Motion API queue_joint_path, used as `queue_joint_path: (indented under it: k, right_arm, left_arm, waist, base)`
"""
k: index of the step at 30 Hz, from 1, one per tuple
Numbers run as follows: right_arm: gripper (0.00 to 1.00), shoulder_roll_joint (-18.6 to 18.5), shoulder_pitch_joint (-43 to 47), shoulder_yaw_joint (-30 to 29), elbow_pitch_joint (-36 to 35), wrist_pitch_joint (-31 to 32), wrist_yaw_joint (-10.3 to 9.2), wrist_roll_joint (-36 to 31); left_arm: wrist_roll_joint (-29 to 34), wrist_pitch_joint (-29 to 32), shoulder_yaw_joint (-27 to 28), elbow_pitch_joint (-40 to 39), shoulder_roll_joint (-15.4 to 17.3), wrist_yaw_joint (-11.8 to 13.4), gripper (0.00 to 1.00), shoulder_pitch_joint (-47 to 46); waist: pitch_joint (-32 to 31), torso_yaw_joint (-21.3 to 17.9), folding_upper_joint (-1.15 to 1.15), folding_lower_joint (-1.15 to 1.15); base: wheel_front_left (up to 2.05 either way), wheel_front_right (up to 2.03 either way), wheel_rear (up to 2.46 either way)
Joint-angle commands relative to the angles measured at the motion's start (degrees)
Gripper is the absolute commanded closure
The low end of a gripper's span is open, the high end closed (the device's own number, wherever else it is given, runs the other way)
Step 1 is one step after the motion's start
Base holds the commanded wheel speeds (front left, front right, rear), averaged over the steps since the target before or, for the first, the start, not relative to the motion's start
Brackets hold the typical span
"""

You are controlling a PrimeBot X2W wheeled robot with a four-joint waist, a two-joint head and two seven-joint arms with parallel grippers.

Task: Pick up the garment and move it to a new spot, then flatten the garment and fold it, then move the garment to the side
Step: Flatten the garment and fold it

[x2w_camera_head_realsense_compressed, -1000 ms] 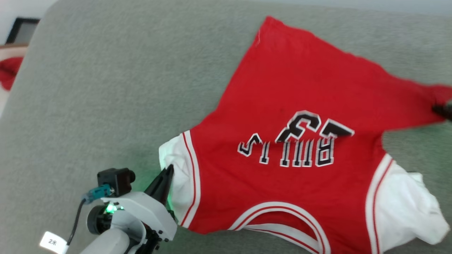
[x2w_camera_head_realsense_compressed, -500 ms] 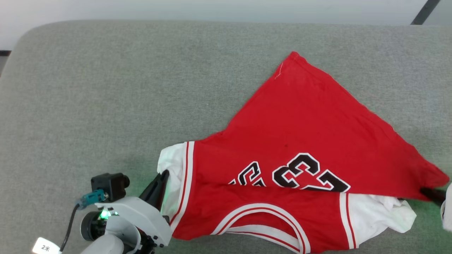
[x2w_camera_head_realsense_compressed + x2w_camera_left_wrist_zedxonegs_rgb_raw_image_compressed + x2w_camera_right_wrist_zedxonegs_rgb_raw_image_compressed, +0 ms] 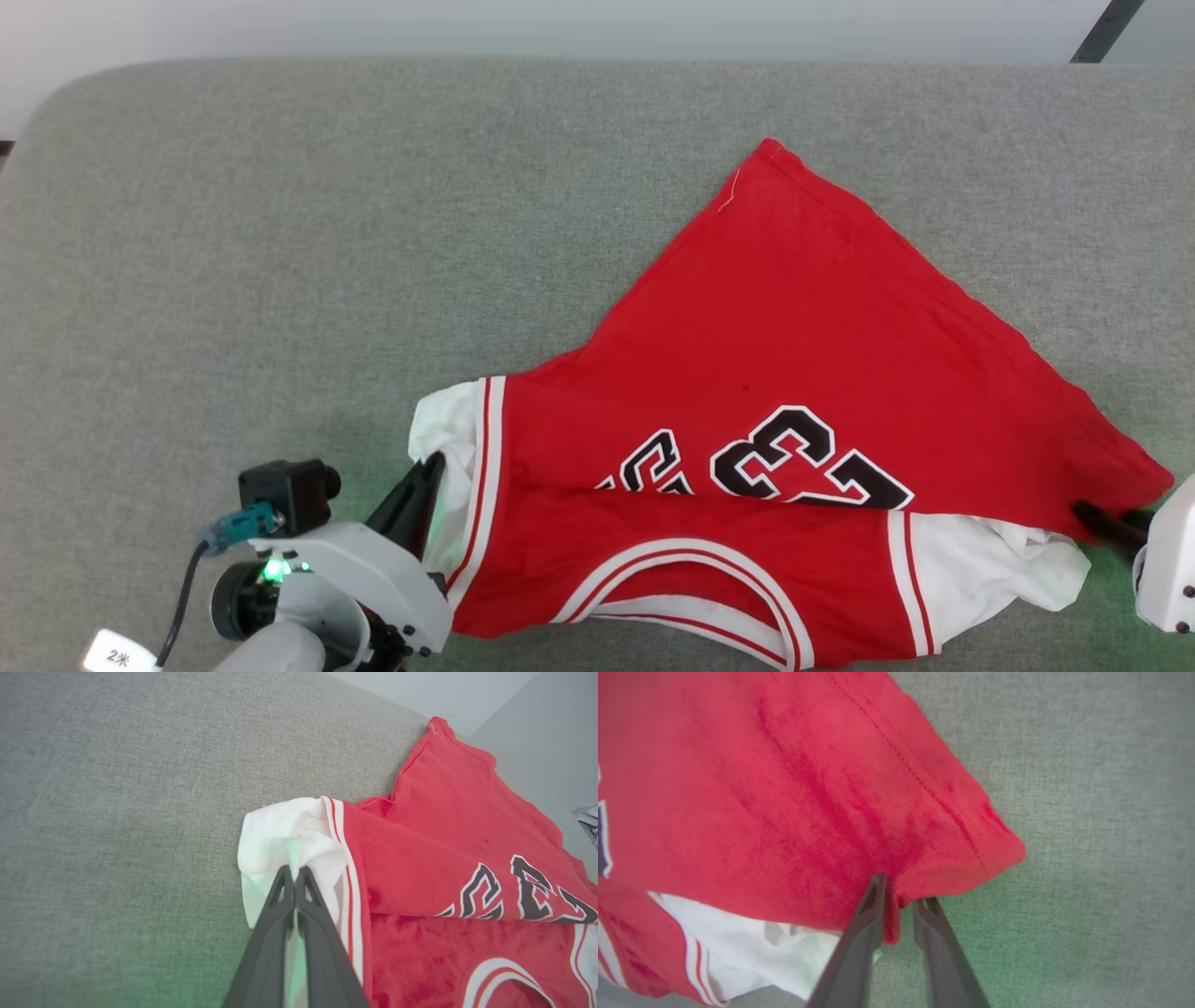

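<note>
- Where the red basketball-style jersey (image 3: 794, 317) with white short sleeves and striped trim is doubled over itself on the grey woven upholstered cushion (image 3: 280, 233), its upper red panel covers the chest. This hides most of the black, white-outlined lettering (image 3: 653, 467). The black "23" (image 3: 808, 457) reads upside down just above the crease.
- Head view: the jersey lies right of centre, toward the near side of the cushion. Its red-and-white striped neckline (image 3: 691, 579) is cut off by the bottom edge.
- Head view, lower left: the two dark fingers of the left gripper (image 3: 431, 465) overlap from this angle, so their spacing cannot be read. The left wrist view shows them pressed together, pinching a bunched fold of the nearer white sleeve (image 3: 280, 830).
- Head view, right edge: the right gripper (image 3: 1092, 518) is cropped to part of its pale housing and dark tips at the red hem corner (image 3: 1134, 481).
- Right wrist view: that gripper's fingers stand slightly spread. A narrow pleat of the hem corner lies between them, against one finger; contact with the other cannot be made out.
- Right wrist view also shows the second white sleeve (image 3: 752, 947), crumpled and largely tucked under the red panel.
- Green light tints the cushion around both grippers.
</note>
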Motion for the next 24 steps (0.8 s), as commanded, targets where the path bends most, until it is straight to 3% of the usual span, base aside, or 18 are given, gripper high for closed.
queue_joint_path:
  k: [1, 8, 16, 24]
  right_arm:
    - [0.00, 0.4, 1.0, -0.4, -0.8, -0.7, 0.00, -0.8]
    - [0.00, 0.2, 3.3, -0.9, -10.5, -1.3, 0.00, -2.1]
    - [0.00, -0.6, -0.1, -0.5, -20.3, 1.1, 0.00, -4.4]
    - [0.00, -4.6, -12.3, 3.3, -19.8, -0.3, 0.00, -4.6]
  left_arm:
    - [-0.2, -0.2, 0.1, 0.0, 0.2, 0.3, 1.00, 0.7]
    - [-0.1, -0.3, 0.0, -0.4, 0.3, 0.5, 1.00, 0.9]
    - [-0.1, -0.4, -0.4, -0.3, -0.4, -0.1, 1.00, 0.3]
    - [0.5, -0.5, -1.6, 0.6, -2.1, -1.1, 1.00, -1.0]
  waist:
    - [-0.1, 0.0, 0.00, 0.00]
    - [-0.2, 0.3, 0.00, 0.00]
    - [0.1, 1.9, 0.00, 0.00]
    - [0.6, 5.2, 0.00, 0.00]
  base:
    - [0.00, 0.00, 0.00]
    - [0.00, 0.00, 0.00]
    - [0.00, 0.00, 0.00]
    - [0.00, 0.00, 0.00]
